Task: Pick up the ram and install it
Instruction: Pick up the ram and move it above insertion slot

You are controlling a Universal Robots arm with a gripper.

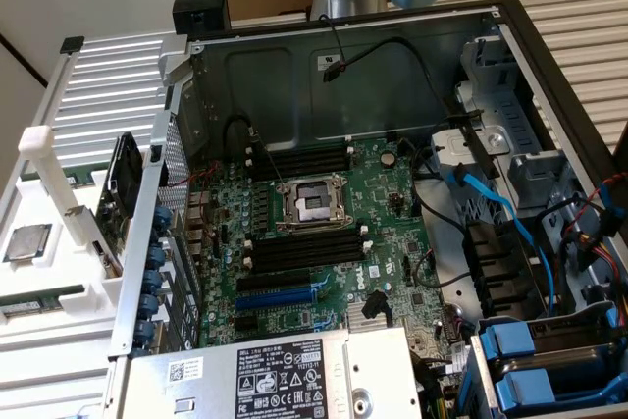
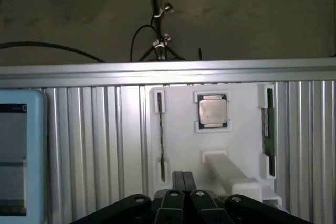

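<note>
The ram (image 2: 268, 129), a thin green stick, stands on edge in white clips at one side of a white holder plate (image 2: 178, 145). In the exterior view the ram (image 1: 39, 299) lies at the left, outside the computer case. My gripper (image 2: 184, 176) hangs above the holder, fingers pressed together with nothing between them, well apart from the ram. Long black memory slots (image 1: 304, 248) with white end clips lie on the green motherboard (image 1: 392, 233), beside the processor socket (image 1: 312, 205).
A square metal processor chip (image 2: 212, 111) sits in the holder's middle, with a white post (image 2: 231, 174) near it and a thin dark strip (image 2: 161, 135) in clips on the other side. The case (image 1: 353, 76) holds cables, blue drive bays (image 1: 549, 360) and a power supply (image 1: 285, 375).
</note>
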